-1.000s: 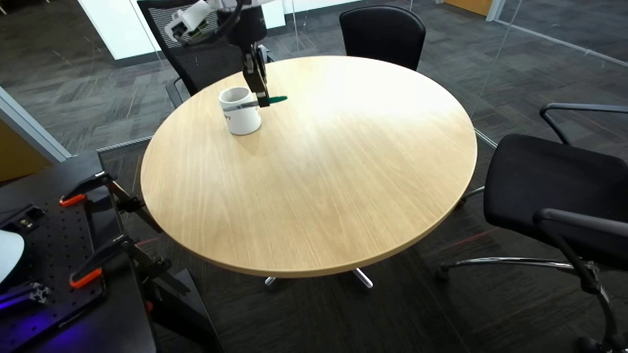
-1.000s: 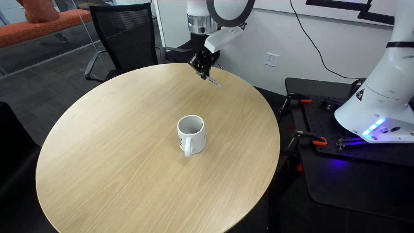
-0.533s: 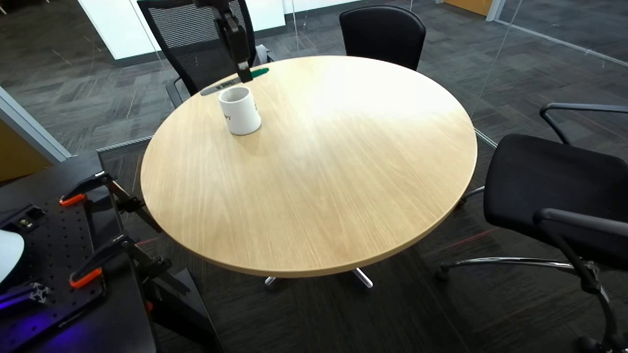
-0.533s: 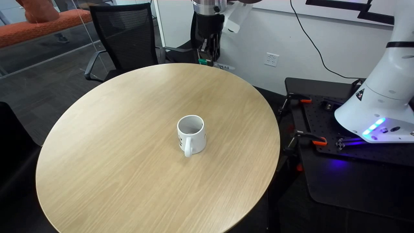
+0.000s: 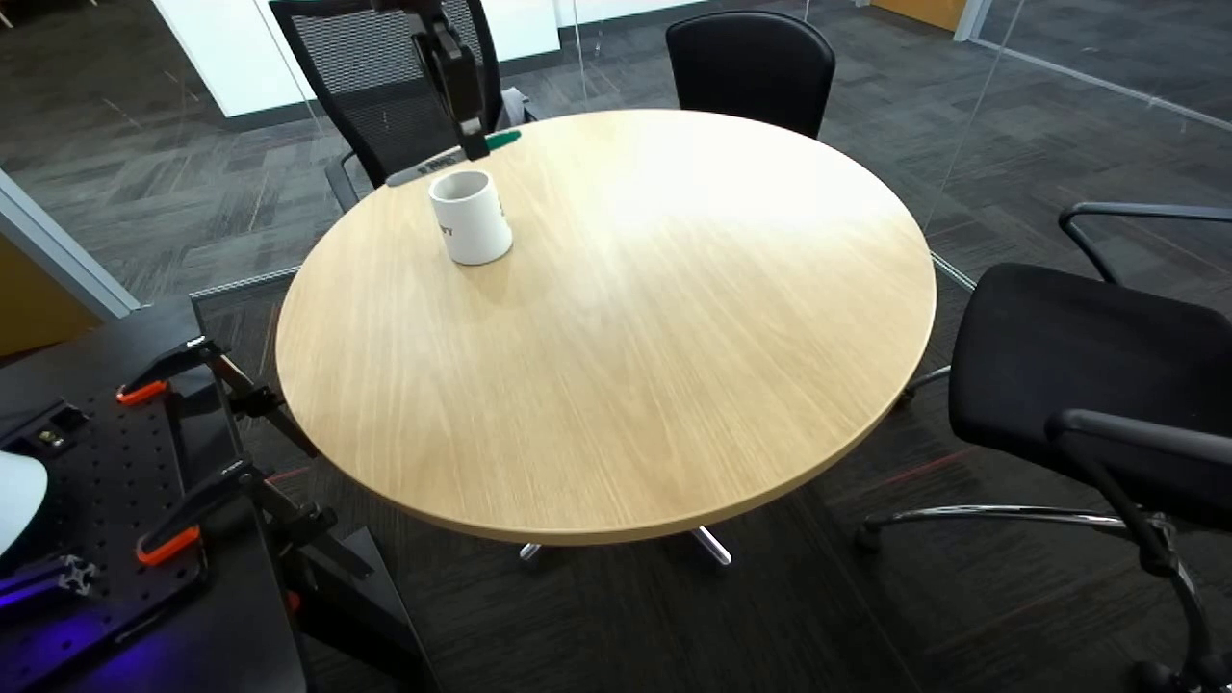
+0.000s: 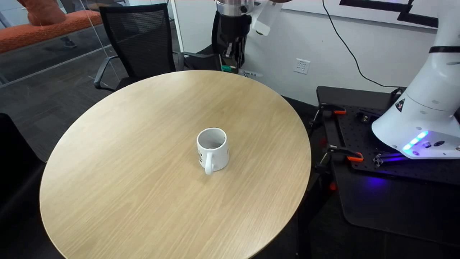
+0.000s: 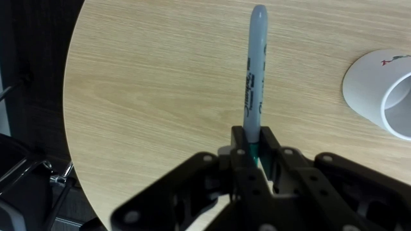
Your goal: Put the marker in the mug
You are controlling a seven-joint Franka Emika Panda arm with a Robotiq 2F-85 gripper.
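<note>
The marker has a grey barrel and a green cap. It shows in both exterior views (image 5: 422, 169) (image 6: 253, 73) and in the wrist view (image 7: 256, 73). My gripper (image 7: 251, 136) is shut on it near where cap and barrel meet; the barrel sticks out of the fingertips. The gripper shows above the table's far side in both exterior views (image 5: 476, 151) (image 6: 234, 69). The white mug (image 6: 218, 154) stands upright on the table, open on top, apart from gripper and marker. It also shows in an exterior view (image 5: 474, 228) and, cut off at the right edge, in the wrist view (image 7: 369, 86).
The round wooden table (image 5: 616, 404) bears the mug. Black chairs (image 5: 756, 72) (image 6: 138, 43) stand around it. A black bench with orange-tipped clamps (image 6: 381, 194) carries the robot's base (image 6: 420, 118) beside the table.
Over the second, my gripper has risen and moved farther from the mug with the marker held in it. In the last half second it shifted only slightly. The mug has not moved.
</note>
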